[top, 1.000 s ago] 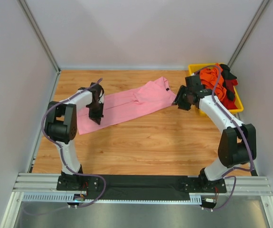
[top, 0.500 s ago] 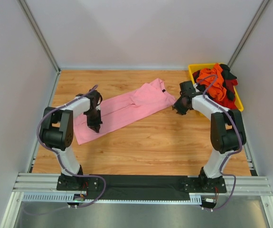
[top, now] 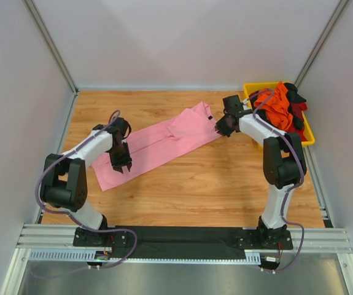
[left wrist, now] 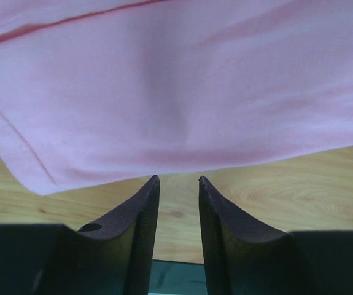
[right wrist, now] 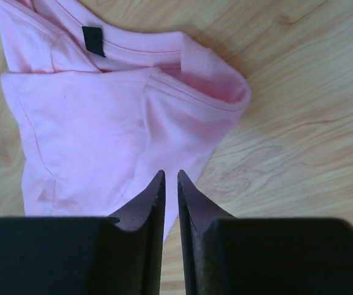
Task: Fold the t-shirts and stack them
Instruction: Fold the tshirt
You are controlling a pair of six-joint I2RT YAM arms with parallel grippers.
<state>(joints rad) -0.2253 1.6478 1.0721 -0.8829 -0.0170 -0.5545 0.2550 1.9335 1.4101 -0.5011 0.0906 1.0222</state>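
Over pink t-shirt (top: 164,138), left pincer (top: 122,166) downturned

This is a robotics lab test cell rather than a home or shop; a wooden tabletop (top: 182,184) is boxed in by plain white panels (top: 182,43) set in aluminium posts (top: 50,43). Two white-and-black robot arms, the left arm (top: 81,166) and the right arm (top: 277,166), are bolted to a black plate (top: 182,236) on a slotted aluminium rail (top: 47,236) at the near edge; loose cables (top: 40,181) loop along them. The only goods are trial props; a pink t-shirt (top: 164,138) lies on the wood, and a yellow bin (top: 254,85) holds other shirts (top: 274,104).
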